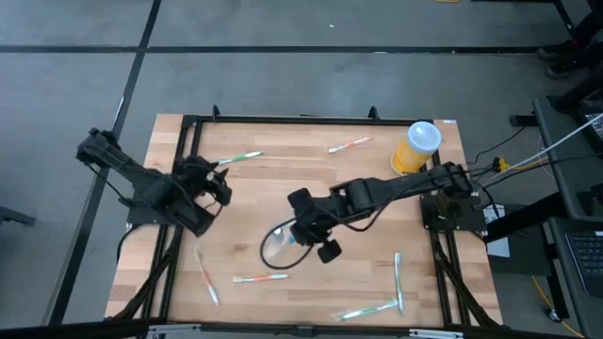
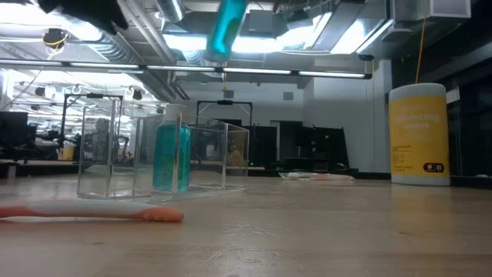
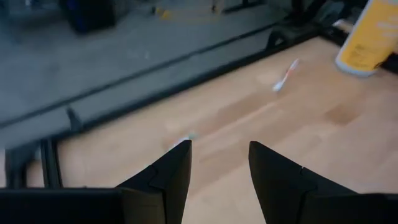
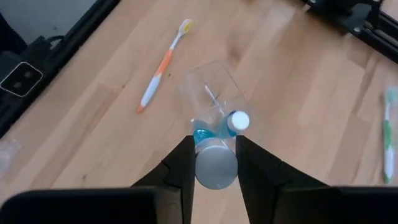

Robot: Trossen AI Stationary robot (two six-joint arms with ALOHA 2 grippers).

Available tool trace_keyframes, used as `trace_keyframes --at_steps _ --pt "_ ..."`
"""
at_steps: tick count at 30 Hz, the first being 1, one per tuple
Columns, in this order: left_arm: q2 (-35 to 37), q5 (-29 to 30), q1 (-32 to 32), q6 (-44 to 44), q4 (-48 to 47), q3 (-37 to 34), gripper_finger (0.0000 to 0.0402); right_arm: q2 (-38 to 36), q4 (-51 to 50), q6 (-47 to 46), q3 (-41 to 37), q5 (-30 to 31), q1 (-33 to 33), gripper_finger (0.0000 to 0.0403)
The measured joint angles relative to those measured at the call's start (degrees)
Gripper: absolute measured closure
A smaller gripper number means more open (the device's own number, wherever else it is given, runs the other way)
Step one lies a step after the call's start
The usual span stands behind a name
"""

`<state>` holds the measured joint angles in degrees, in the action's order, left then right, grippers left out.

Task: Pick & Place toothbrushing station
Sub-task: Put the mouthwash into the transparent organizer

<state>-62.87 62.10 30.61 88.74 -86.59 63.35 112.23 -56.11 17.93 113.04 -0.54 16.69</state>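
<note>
Hovering over mid-bench, well clear of every edge, the right pincer grips a blue tube above the clear holder. Left pincer moves, part open, near the bench's left edge.

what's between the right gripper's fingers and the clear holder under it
A blue tube, gripped by the right gripper and hanging over the clear holder, shown in the right wrist view.
</note>
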Motion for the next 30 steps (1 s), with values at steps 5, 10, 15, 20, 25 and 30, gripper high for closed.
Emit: trace_keyframes --at_steps 5,10,15,20,25,30 --pt "4.91 1.62 -2.99 -5.96 -0.47 -0.20 0.0245 6.24 -4.40 1.23 8.82 -0.73 -1.11 0.0307" --pt "7.88 1.85 -4.93 -10.60 -0.64 -0.20 0.0245 10.62 -9.80 2.68 13.99 -0.41 -1.94 0.0307" --pt "8.70 2.51 -5.82 -12.57 -0.72 -0.20 0.0245 11.51 -10.78 2.25 13.61 -1.27 -3.14 0.0307" --pt "8.76 3.27 -6.40 -13.02 -1.04 -0.67 0.0245 11.44 -10.19 -0.47 13.43 -1.26 -4.48 0.0307" --pt "10.41 2.65 -6.36 -9.03 -0.08 -5.66 0.0245 11.67 -9.02 -2.18 13.43 -1.01 -4.66 0.0307" --pt "11.88 1.71 -5.21 -6.09 4.45 -11.37 0.0245 13.01 -8.19 -2.35 13.41 -1.04 -4.24 0.0307"
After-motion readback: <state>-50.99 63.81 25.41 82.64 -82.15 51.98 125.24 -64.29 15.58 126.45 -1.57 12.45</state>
